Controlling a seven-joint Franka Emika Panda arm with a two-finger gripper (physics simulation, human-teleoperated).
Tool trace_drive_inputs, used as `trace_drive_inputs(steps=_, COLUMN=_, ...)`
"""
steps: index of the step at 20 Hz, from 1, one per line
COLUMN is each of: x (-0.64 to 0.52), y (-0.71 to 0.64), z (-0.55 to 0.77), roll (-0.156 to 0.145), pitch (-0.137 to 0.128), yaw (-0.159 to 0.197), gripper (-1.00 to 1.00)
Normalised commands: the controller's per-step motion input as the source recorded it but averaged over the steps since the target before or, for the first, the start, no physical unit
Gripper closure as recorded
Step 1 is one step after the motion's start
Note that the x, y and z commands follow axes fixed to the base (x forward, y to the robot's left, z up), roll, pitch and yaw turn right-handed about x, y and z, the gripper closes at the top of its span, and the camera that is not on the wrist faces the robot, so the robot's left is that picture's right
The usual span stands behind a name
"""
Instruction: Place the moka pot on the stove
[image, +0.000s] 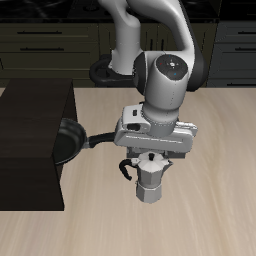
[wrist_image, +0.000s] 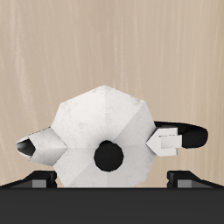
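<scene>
The silver faceted moka pot (image: 150, 186) stands upright on the wooden table, its black handle pointing toward the frying pan. My gripper (image: 150, 160) hangs straight over it, jaws open, one finger on each side of the pot's top. In the wrist view the pot (wrist_image: 101, 122) fills the middle, with its black lid knob, spout and black handle showing. My gripper (wrist_image: 109, 179) has its fingertips (wrist_image: 39, 179) spread wider than the lid, with no visible contact. The stove is partly in view, mostly hidden behind my gripper.
A black frying pan (image: 68, 140) sits on the edge of a large black block (image: 30, 150) beside the pot, its handle reaching toward my gripper. The robot's base stands at the table's back. Dark cabinets line the far wall.
</scene>
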Motion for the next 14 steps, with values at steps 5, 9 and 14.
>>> trace_drive_inputs(steps=5, x=-0.03, y=-0.05, z=-0.08, roll=0.017, pitch=0.013, yaw=-0.017, gripper=1.0)
trace_drive_inputs(steps=9, x=-0.05, y=0.04, z=0.04, roll=0.03, pitch=-0.02, yaw=0.018, gripper=1.0)
trace_drive_inputs(steps=14, x=-0.06, y=0.01, z=0.15, roll=0.008, pitch=-0.025, yaw=0.015, gripper=1.0)
